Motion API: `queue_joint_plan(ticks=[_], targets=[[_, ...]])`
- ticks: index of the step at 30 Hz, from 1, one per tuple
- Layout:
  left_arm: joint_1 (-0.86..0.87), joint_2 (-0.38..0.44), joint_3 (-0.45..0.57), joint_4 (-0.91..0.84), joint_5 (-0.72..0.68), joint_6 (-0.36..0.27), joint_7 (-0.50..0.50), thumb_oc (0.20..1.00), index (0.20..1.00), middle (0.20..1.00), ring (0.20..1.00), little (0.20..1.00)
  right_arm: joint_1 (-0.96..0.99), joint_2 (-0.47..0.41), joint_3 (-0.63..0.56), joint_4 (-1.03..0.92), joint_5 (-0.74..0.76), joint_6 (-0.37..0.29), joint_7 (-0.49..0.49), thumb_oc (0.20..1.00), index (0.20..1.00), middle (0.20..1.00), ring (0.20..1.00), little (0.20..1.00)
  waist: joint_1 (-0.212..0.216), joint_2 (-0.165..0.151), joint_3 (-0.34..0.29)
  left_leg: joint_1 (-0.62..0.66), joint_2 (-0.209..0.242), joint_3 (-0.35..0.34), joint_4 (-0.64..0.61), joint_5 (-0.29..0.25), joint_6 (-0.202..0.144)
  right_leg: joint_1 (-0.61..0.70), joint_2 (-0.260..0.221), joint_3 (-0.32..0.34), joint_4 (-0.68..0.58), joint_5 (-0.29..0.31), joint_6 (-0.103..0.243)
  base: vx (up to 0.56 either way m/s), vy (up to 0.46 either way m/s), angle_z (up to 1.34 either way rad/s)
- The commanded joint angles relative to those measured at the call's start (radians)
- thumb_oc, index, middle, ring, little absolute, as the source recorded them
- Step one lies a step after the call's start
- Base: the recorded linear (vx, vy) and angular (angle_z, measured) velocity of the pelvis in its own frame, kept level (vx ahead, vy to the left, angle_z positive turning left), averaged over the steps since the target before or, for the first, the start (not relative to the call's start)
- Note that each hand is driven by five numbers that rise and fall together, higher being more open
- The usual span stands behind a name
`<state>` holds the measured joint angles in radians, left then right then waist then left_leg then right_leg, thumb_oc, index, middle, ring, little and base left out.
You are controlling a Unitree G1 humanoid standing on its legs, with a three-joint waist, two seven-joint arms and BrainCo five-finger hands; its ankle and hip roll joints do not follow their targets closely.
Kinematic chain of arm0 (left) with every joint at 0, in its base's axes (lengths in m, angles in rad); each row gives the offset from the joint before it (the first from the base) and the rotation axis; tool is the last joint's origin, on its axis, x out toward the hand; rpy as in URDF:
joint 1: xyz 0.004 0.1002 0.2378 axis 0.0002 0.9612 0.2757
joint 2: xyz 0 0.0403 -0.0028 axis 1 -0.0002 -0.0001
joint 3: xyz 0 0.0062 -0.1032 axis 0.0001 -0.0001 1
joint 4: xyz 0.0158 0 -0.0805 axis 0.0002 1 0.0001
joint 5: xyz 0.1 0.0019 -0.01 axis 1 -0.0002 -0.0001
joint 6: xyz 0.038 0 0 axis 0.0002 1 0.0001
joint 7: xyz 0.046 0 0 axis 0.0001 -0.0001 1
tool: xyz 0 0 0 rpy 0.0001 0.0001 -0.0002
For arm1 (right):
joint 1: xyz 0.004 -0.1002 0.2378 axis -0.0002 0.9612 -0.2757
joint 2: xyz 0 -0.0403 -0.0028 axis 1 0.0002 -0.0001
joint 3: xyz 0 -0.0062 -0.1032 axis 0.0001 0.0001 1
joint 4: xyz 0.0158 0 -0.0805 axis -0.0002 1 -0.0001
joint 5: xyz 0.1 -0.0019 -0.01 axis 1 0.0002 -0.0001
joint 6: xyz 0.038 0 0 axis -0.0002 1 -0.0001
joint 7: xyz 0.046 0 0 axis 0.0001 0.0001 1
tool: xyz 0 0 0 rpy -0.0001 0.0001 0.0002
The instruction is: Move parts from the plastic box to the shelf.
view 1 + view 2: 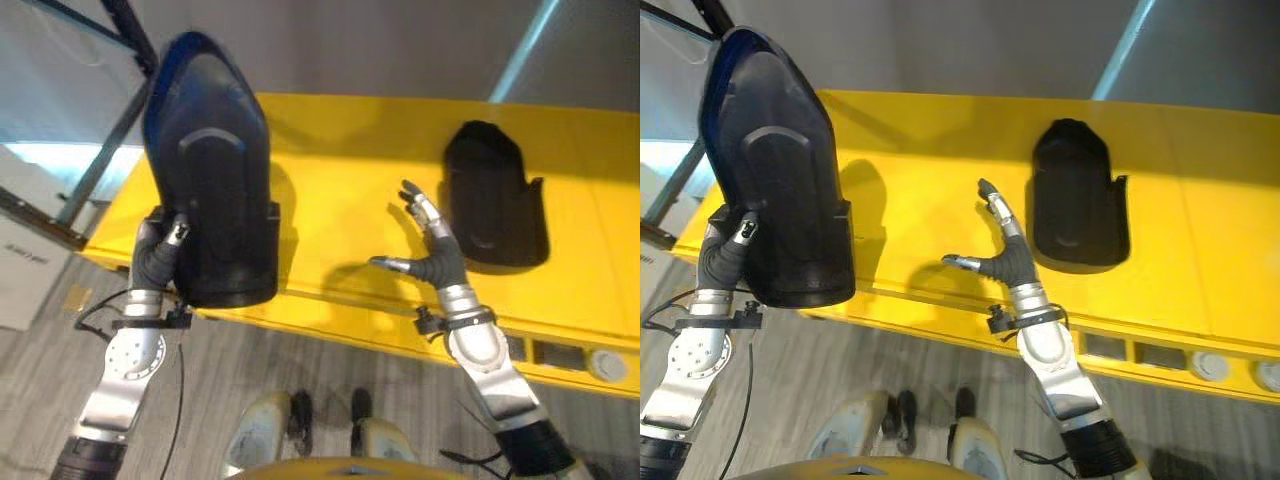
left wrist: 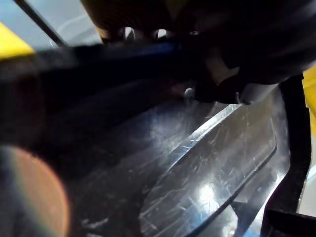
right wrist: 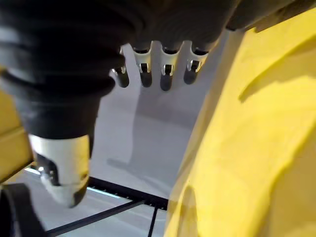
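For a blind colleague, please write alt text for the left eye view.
The left hand grips a large dark part above a yellow shelf. The right hand hovers open beside a smaller black part lying on it.

Two black parts are showing: one large [image 1: 210,170] at frame's upper left, one smaller [image 1: 492,195] at upper right. One yellow shelf [image 1: 350,220]. Two robot hands: left [image 1: 160,250], right [image 1: 432,252].

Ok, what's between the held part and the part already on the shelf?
The open right hand, over bare yellow shelf; nothing else lies between the held part and the shelved part, per both eye views.
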<state>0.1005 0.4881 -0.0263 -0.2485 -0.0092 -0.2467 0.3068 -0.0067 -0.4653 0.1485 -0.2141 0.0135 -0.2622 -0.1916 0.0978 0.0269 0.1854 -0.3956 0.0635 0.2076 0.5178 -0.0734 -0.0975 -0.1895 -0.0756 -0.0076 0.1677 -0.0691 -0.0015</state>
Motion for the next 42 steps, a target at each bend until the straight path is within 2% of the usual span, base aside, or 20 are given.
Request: queue_joint_plan(ticks=[1,2,3,4,6,8,9,10,11,13,20,25,31,35,42], targets=[[-0.042,0.023,0.080,-0.097,-0.051,-0.069,0.033,0.200,0.200,0.200,0.200,0.200,-0.037,-0.003,-0.036,-0.084,0.022,-0.049,-0.043,1.000,1.000,1.000,1.000,1.000,-0.021,-0.003,0.000,0.123,0.115,-0.015,-0.145,-0.082,-0.044,0.142,-0.049,0.008,-0.029,-0.120,0.168,0.12,0.246,-0.08],[-0.046,0.034,0.083,-0.088,-0.045,-0.063,0.043,0.200,0.200,0.200,0.200,0.200,-0.035,0.004,-0.037,-0.083,0.010,-0.051,-0.059,1.000,1.000,1.000,1.000,1.000,-0.020,0.006,0.001,0.136,0.131,-0.037,-0.206,-0.063,-0.056,0.145,-0.050,0.015,-0.035,-0.130,0.176,0.02,0.094,-0.34],[-0.047,0.034,0.082,-0.087,-0.044,-0.063,0.044,0.200,0.200,0.200,0.200,0.200,-0.036,0.004,-0.038,-0.083,0.009,-0.051,-0.060,1.000,1.000,1.000,1.000,1.000,-0.019,0.005,0.001,0.138,0.130,-0.036,-0.216,-0.053,-0.056,0.143,-0.050,0.016,-0.037,-0.125,0.175,0.10,0.371,-0.51],[-0.036,0.056,0.099,-0.074,-0.009,-0.047,0.061,0.200,0.200,0.200,0.200,0.200,-0.002,0.020,-0.045,-0.073,-0.040,-0.054,-0.082,1.000,1.000,1.000,1.000,1.000,-0.048,0.028,-0.023,0.193,0.142,-0.004,-0.341,-0.022,-0.064,0.138,-0.050,0.031,-0.054,-0.121,0.186,0.07,0.269,-0.51],[-0.041,0.062,0.100,-0.058,0.009,-0.039,0.063,0.200,0.200,0.200,0.200,0.200,0.009,0.028,-0.050,-0.070,-0.056,-0.048,-0.090,1.000,1.000,1.000,1.000,1.000,-0.054,0.025,-0.027,0.218,0.132,0.027,-0.385,-0.011,-0.066,0.132,-0.054,0.038,-0.067,-0.102,0.195,0.04,0.259,-0.68],[-0.037,0.101,0.126,-0.024,0.027,-0.020,0.043,0.200,0.200,0.200,0.200,0.200,0.036,0.056,-0.066,-0.072,-0.051,-0.041,-0.086,1.000,1.000,1.000,1.000,1.000,-0.071,0.019,-0.020,0.232,0.111,0.069,-0.427,-0.005,-0.057,0.096,-0.073,0.061,-0.107,-0.050,0.221,-0.08,0.234,-0.95],[-0.037,0.102,0.126,-0.023,0.026,-0.020,0.043,0.200,0.200,0.200,0.200,0.200,0.036,0.057,-0.066,-0.073,-0.051,-0.041,-0.086,1.000,1.000,1.000,1.000,1.000,-0.069,0.017,-0.022,0.232,0.110,0.072,-0.431,-0.003,-0.057,0.094,-0.074,0.063,-0.109,-0.048,0.222,-0.14,0.203,-0.78],[-0.043,0.121,0.145,0.007,0.031,-0.010,0.045,0.200,0.200,0.200,0.200,0.200,0.037,0.074,-0.059,-0.064,-0.054,-0.039,-0.085,1.000,1.000,1.000,1.000,1.000,-0.079,0.014,-0.021,0.234,0.104,0.092,-0.464,0.006,-0.051,0.059,-0.080,0.072,-0.139,-0.014,0.239,-0.07,0.091,-0.41],[-0.043,0.122,0.145,0.008,0.030,-0.011,0.045,0.200,0.200,0.200,0.200,0.200,0.036,0.075,-0.058,-0.064,-0.055,-0.039,-0.085,1.000,1.000,1.000,1.000,1.000,-0.077,0.012,-0.022,0.235,0.103,0.094,-0.468,0.008,-0.050,0.058,-0.080,0.075,-0.141,-0.012,0.240,-0.10,0.126,-0.26],[-0.051,0.142,0.163,0.040,0.029,0.007,0.031,0.200,0.200,0.200,0.200,0.200,0.032,0.089,-0.042,-0.059,-0.059,-0.035,-0.071,1.000,1.000,1.000,1.000,1.000,-0.084,0.000,-0.020,0.231,0.095,0.127,-0.488,0.011,-0.044,0.021,-0.079,0.092,-0.175,0.032,0.260,-0.07,0.084,-0.29],[-0.106,0.193,0.165,0.112,0.044,0.058,-0.013,0.200,0.200,0.200,0.200,0.200,0.012,0.093,-0.023,-0.063,-0.066,-0.031,-0.056,1.000,1.000,1.000,1.000,1.000,-0.091,-0.017,0.000,0.213,0.107,0.170,-0.491,0.015,-0.041,-0.046,-0.059,0.098,-0.204,0.088,0.263,-0.05,0.012,-0.31],[-0.105,0.193,0.162,0.140,0.035,0.075,-0.023,0.200,0.200,0.200,0.200,0.200,0.008,0.091,-0.015,-0.064,-0.060,-0.030,-0.048,1.000,1.000,1.000,1.000,1.000,-0.095,-0.017,0.007,0.209,0.117,0.181,-0.479,0.009,-0.043,-0.061,-0.050,0.092,-0.203,0.091,0.263,-0.01,-0.014,-0.09],[-0.083,0.150,0.186,0.208,0.062,0.137,0.007,0.200,0.200,0.200,0.200,0.200,0.001,0.088,0.003,-0.066,-0.049,-0.026,-0.041,1.000,1.000,1.000,1.000,1.000,-0.093,-0.024,0.020,0.204,0.132,0.190,-0.456,0.005,-0.045,-0.077,-0.039,0.076,-0.196,0.096,0.263,-0.01,-0.027,-0.06],[-0.063,0.118,0.206,0.214,0.080,0.156,0.029,0.200,0.200,0.200,0.200,0.200,0.002,0.087,0.002,-0.066,-0.049,-0.021,-0.045,1.000,1.000,1.000,1.000,1.000,-0.091,-0.026,0.018,0.203,0.135,0.192,-0.449,0.001,-0.044,-0.078,-0.036,0.072,-0.192,0.094,0.263,0.00,-0.020,-0.04],[-0.023,0.071,0.257,0.203,0.209,0.209,0.080,0.200,0.200,0.200,0.200,0.200,0.008,0.080,-0.002,-0.073,-0.042,-0.013,-0.047,1.000,1.000,1.000,1.000,1.000,-0.088,-0.031,0.018,0.199,0.145,0.186,-0.428,-0.010,-0.042,-0.073,-0.033,0.066,-0.181,0.087,0.259,0.00,-0.023,-0.02]])
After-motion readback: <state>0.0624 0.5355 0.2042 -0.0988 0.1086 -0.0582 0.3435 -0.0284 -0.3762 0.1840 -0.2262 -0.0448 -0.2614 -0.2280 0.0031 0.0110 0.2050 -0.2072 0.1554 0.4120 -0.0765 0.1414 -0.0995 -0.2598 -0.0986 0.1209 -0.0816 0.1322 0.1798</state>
